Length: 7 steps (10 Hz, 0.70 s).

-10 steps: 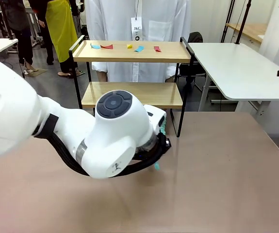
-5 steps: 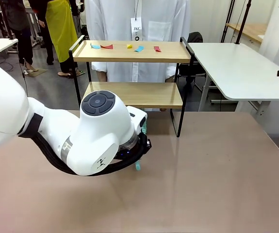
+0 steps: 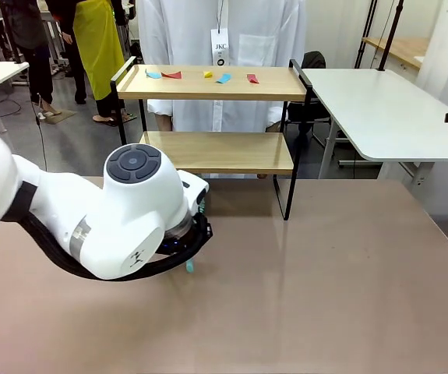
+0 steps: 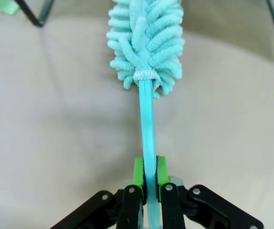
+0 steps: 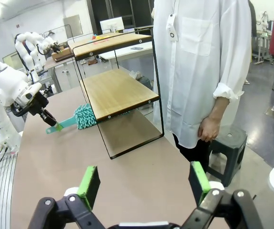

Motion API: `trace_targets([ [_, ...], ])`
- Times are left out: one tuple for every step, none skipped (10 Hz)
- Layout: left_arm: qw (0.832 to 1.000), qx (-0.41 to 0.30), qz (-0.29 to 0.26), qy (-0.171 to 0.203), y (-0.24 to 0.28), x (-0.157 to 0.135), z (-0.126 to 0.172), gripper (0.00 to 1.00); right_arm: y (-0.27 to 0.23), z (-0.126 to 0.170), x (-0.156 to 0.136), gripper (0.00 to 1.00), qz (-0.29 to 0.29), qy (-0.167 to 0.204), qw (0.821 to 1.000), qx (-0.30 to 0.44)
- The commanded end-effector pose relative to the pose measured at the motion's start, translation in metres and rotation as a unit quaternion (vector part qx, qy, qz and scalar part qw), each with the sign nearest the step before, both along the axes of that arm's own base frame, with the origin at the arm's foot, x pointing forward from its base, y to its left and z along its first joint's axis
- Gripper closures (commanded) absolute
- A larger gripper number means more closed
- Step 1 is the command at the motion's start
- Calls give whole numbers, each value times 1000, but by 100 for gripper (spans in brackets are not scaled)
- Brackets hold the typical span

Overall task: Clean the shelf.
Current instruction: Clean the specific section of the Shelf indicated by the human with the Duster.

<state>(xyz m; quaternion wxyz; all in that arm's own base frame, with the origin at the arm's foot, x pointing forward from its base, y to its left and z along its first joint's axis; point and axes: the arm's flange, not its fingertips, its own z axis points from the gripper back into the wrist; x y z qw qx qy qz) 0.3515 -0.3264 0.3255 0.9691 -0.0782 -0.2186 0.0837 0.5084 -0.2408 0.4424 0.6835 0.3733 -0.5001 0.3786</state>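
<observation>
The shelf [image 3: 208, 83], a two-tier rack of light boards in a black frame, stands at the table's far edge. Several small coloured scraps [image 3: 223, 78] lie on its top board. My left gripper [image 4: 149, 172] is shut on the thin handle of a teal fluffy duster [image 4: 146, 43], whose head points toward the rack's foot just above the tabletop. In the front view the bulky left wrist hides that grip; only the handle's tip [image 3: 190, 266] pokes out below. In the right wrist view the duster [image 5: 84, 116] lies beside the shelf [image 5: 117, 90]. My right gripper [image 5: 144, 183] stands open, holding nothing.
A person in a white coat [image 3: 216, 31] stands right behind the rack. A white table [image 3: 379, 109] stands at the right. The beige tabletop [image 3: 325, 273] spreads to the right of my left arm. A dark stool [image 5: 227, 143] stands by the person's legs.
My left arm has swung to the picture's left across the table, carrying the duster with it. The rack, its scraps and the person have stayed put.
</observation>
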Motion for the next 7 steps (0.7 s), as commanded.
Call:
trace_targets([
  [999, 36, 3, 9, 40, -26, 32, 87, 1, 3, 0, 0, 1, -1, 1000, -3],
  [999, 48, 7, 11, 53, -27, 34, 87, 1, 3, 0, 0, 1, -1, 1000, -3],
  [998, 65, 17, 12, 67, -28, 36, 87, 1, 3, 0, 0, 1, -1, 1000, -3],
  [996, 86, 32, 9, 82, -29, 41, 87, 1, 3, 0, 0, 1, -1, 1000, -3],
  [992, 114, 53, -6, 94, -30, 46, 87, 1, 3, 0, 0, 1, -1, 1000, -3],
  [989, 128, 66, -24, 99, -33, 51, 87, 1, 3, 0, 0, 1, -1, 1000, -3],
  [988, 127, 70, -51, 96, -36, 55, 87, 1, 3, 0, 0, 1, -1, 1000, -3],
])
